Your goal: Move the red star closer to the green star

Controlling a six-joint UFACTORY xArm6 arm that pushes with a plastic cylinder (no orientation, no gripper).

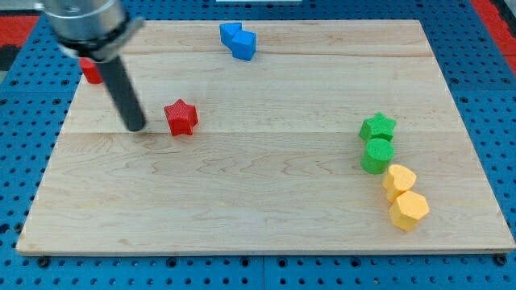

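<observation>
The red star lies on the wooden board's left part. The green star lies far off at the view's right. My tip rests on the board just to the left of the red star, with a small gap between them. The dark rod rises from the tip toward the view's upper left.
A green cylinder touches the green star from below. Two yellow blocks lie below it. A blue block sits near the top edge. A red block is partly hidden behind the rod at the upper left.
</observation>
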